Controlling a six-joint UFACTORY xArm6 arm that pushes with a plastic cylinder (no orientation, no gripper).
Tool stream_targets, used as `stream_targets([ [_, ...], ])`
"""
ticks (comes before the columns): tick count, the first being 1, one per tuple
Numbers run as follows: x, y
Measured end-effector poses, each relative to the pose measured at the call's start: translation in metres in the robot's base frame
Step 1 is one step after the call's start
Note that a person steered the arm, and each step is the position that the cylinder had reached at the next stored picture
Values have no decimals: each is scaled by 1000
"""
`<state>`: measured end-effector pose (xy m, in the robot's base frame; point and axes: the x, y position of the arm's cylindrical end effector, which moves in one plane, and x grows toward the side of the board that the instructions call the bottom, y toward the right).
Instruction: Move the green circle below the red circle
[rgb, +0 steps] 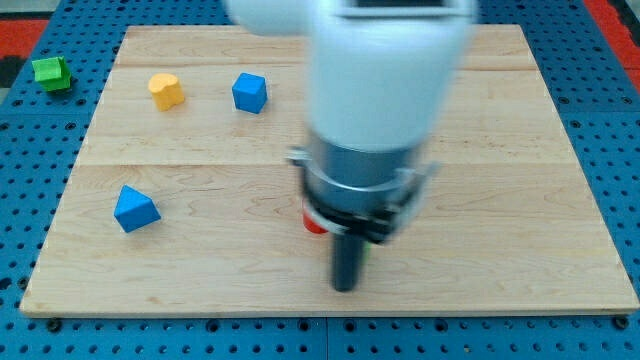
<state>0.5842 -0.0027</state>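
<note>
Camera view. Wooden board (520, 150) lies on a blue pegboard table (610, 120). The arm (385, 90) comes down from the view's top and hides much of the board's middle; it is blurred.

My tip (345, 288) sits near the board's bottom edge, below centre. It is a bare rod, no jaws to open or close, clamped on nothing.

Red block (313, 224): only a sliver shows, just up and to the view's left of the tip, under the arm's collar. Shape cannot be told.

A thin green edge (365, 256) shows to the view's right of the rod, touching or nearly so; probably the green circle, mostly hidden.

Far to the view's left of the tip: blue wedge-like block (135, 208). Up toward the board's top left: yellow block (166, 90), and a blue cube (250, 92) beside it.

Off the board, at the view's top left on the table: a green block (50, 72).
</note>
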Motion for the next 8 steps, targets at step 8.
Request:
stream_targets([
  [8, -22, -71],
])
